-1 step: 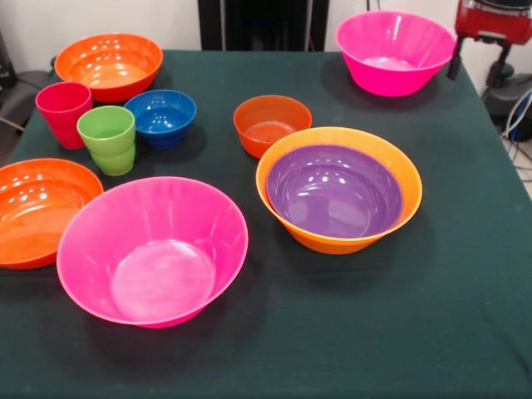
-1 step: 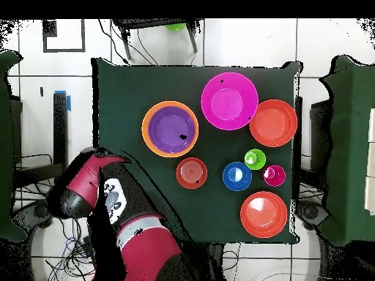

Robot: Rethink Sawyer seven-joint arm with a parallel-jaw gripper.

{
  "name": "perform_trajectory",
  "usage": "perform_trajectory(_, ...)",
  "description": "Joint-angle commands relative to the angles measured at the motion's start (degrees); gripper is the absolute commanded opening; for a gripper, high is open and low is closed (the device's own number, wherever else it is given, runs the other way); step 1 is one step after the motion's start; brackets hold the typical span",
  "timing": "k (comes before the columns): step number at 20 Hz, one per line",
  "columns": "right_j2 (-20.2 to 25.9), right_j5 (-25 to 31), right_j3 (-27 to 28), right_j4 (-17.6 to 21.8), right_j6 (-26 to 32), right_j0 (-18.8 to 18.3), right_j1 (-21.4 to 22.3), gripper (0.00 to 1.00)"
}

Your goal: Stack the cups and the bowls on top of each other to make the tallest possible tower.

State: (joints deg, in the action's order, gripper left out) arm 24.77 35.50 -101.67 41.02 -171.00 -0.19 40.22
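Nesting has happened in only 1 spot so far: the purple bowl (image 1: 335,189) sits upright inside the large orange bowl (image 1: 399,166), right of centre on the surface (image 1: 449,316). Everything else stands alone and mouth up, so no tower exists yet.

In the front view, 1 hot pink bowl (image 1: 152,249) is nearest the camera. The other hot pink bowl (image 1: 392,50) is at the far right corner. The small red-orange bowl (image 1: 272,123) stands just behind the orange-and-purple pair. The red cup (image 1: 62,112), the lime green cup (image 1: 108,137) and the small blue bowl (image 1: 160,116) cluster at the left. The 2 cups touch or nearly touch. The 2 shallow red-orange bowls lie on that side too, 1 at the back (image 1: 108,62) and 1 at the left edge (image 1: 37,212).

From overhead, the red arm (image 2: 88,183) is folded over the corner of the surface on its own side. It covers the spot where the far pink bowl should stand. The pincer can be picked out in the front view, and it is apart.

That corner pink bowl looks much the closest piece to the arm, and the cups and blue bowl are well apart from it, across the surface. As the bowls are round, no long axis matters. A rim grasp from above seems the likely need.
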Motion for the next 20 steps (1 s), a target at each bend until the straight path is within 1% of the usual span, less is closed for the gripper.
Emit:
perform_trajectory(1, -6.52, -4.43, -3.22, -0.69, -8.04, 2.48, -0.37, 1.0)
perform_trajectory(5, -8.86, -7.36, -2.49, -0.05, -8.37, 3.74, -2.81, 1.0)
perform_trajectory(10, -11.16, -9.63, -2.83, -1.17, -8.61, 5.42, -4.04, 1.0)
perform_trajectory(12, -11.79, -9.71, -3.46, -2.34, -7.74, 5.71, -3.39, 1.0)
perform_trajectory(15, -11.47, -9.02, -5.16, -4.53, -5.37, 4.78, -1.75, 1.0)
perform_trajectory(20, -11.73, -8.29, -6.88, -6.6, -2.53, 4.04, 0.35, 1.0)
